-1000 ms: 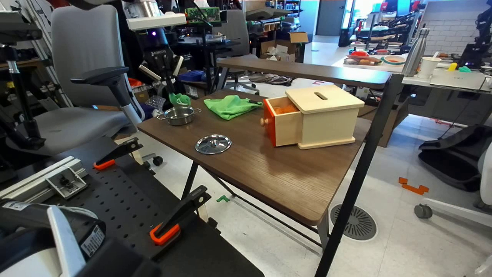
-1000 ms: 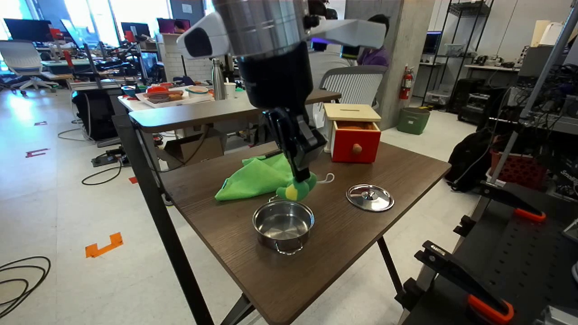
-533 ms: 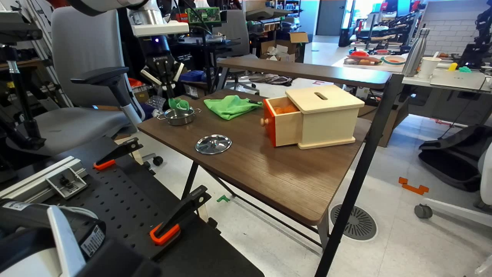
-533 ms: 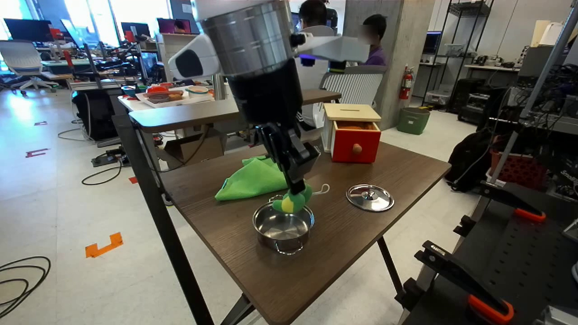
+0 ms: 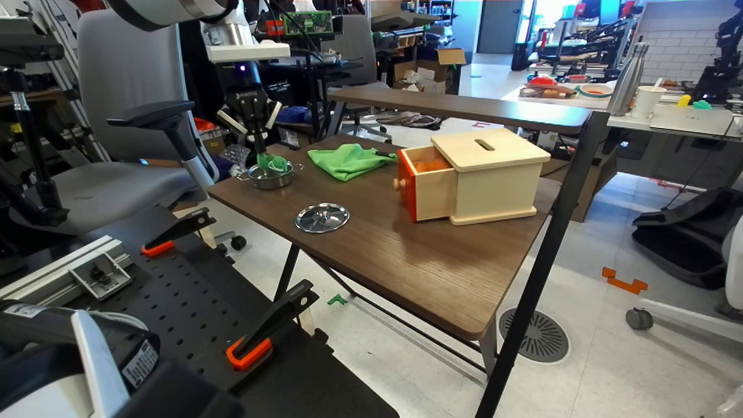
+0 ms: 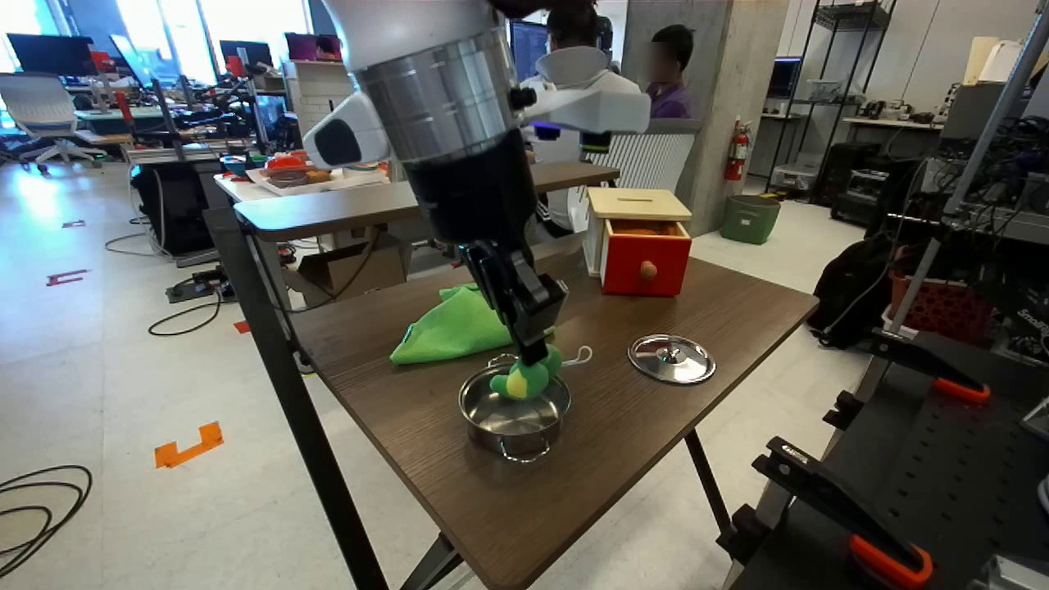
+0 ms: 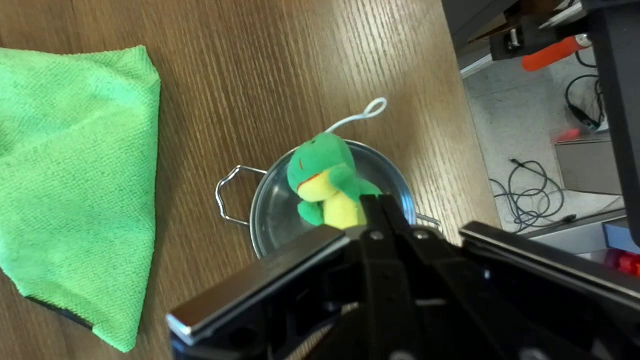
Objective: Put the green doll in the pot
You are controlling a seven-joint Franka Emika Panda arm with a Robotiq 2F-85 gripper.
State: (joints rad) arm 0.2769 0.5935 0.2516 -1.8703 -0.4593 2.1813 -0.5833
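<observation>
Green doll (image 7: 327,175) held over pot (image 7: 279,216), gripper (image 7: 378,199) lettered ROBOTIQ

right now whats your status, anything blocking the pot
End effector shut on doll. Doll at mouth of pot, not yet released. Lid off, lying on table. Nothing seen blocking pot.
</observation>
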